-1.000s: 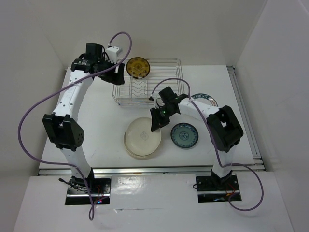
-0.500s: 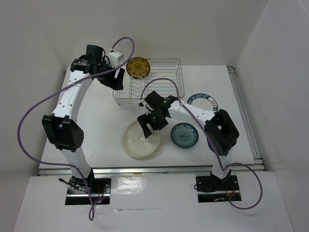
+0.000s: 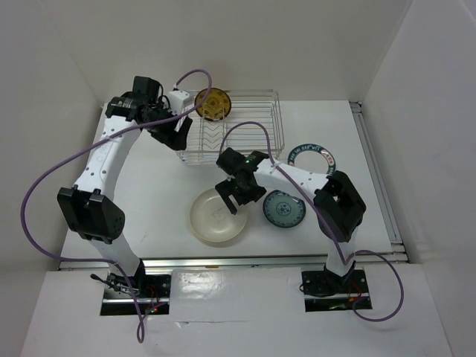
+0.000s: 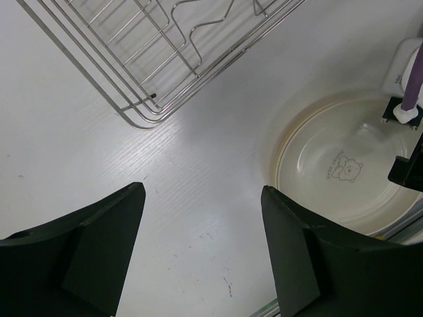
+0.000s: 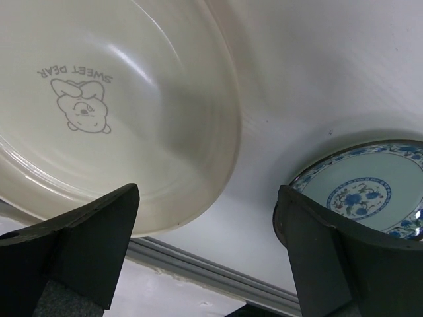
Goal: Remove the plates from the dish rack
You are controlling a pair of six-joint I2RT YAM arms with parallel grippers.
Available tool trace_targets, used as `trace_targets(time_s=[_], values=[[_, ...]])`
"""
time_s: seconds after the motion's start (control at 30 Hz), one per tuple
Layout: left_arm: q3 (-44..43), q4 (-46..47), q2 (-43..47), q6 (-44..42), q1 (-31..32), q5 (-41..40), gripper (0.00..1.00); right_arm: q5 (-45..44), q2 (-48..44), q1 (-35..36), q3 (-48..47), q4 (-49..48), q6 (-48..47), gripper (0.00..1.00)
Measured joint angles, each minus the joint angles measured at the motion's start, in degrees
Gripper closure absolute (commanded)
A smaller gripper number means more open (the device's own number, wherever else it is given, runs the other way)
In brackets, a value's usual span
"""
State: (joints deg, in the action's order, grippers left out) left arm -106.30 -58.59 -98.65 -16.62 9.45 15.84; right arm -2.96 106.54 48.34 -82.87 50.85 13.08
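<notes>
While both arms are reaching over the table [image 3: 149,186] in the overhead view, the rack [image 3: 277,126] is sitting at the far middle with a yellow plate [image 3: 213,104] standing on edge at its far left corner. A cream plate [image 3: 216,219] is lying flat near the front edge, a blue plate [image 3: 284,210] is lying just to its right, and a rimmed plate [image 3: 312,155] is lying further right, beside the rack. The left gripper [image 3: 174,131] is hanging by the rack's left end, and the right gripper [image 3: 236,198] is hovering over the cream plate's far edge. Seen from the left wrist, the left gripper [image 4: 201,198] is standing wide open and holding nothing, with the rack [image 4: 165,59] corner and the cream plate [image 4: 337,172] lying below it. Seen from the right wrist, the right gripper [image 5: 206,198] is also gaping wide and gripping nothing, its fingers [image 5: 86,244] spreading above the cream plate [image 5: 99,99] (a bear drawing and the words SWEET PEAR are showing on it) and the blue plate [image 5: 370,191], the two plates lying close but apart.
</notes>
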Motion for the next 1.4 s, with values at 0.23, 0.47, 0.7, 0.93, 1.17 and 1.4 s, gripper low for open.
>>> trace_targets(time_s=[0.23,0.47,0.7,0.93,1.17,1.4], values=[[2.9,-0.4,0.3,-0.1,0.5,-0.3,0.15,-1.0,-0.4,0.1,0.2,-0.6,1.0,0.07],[4.4,-1.4,0.7,-0.2,1.1,-0.3,0.15,0.5,-6.4,0.0,6.2,-5.0,1.0,0.22],[4.4,-1.4,0.8,-0.1,1.5,-0.3,0.15,2.9,-3.1,0.0,8.9,-10.7,1.0,0.29],[4.4,-1.4,1.0,-0.1,1.6,-0.7,0.15,3.4,0.5,0.0,8.8,-13.9,0.9,0.34],[4.4,-1.4,1.0,-0.1,1.6,-0.7,0.15,4.0,0.5,-0.6,9.4,-16.0,0.7,0.34],[4.4,3.4,1.0,0.5,1.6,-0.9,0.15,3.2,-0.4,-1.3,9.4,-16.4,0.5,0.22]])
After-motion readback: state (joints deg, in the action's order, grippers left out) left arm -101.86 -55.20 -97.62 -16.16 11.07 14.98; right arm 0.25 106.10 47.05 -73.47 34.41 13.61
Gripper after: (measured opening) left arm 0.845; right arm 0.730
